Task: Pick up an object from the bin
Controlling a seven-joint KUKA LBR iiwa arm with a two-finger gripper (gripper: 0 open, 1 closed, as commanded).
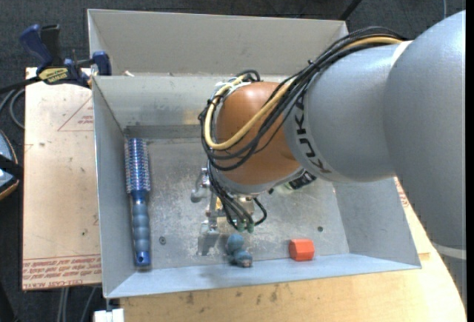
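The gripper (209, 235) hangs low beside a small blue thing (238, 249). Open or closed, I cannot tell. Next, grab and lift.

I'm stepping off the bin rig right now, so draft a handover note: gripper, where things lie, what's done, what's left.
Gripper: down near the bin floor, centre front, right beside a small blue-grey lump. Nothing can be seen in its grasp.
Things: the blue hairbrush lies along the left wall. The orange block sits front right, apart from the gripper.
Done: the arm has reached into the bin.
Left: grasp one thing, likely the blue-grey lump as the nearest, and lift it out.
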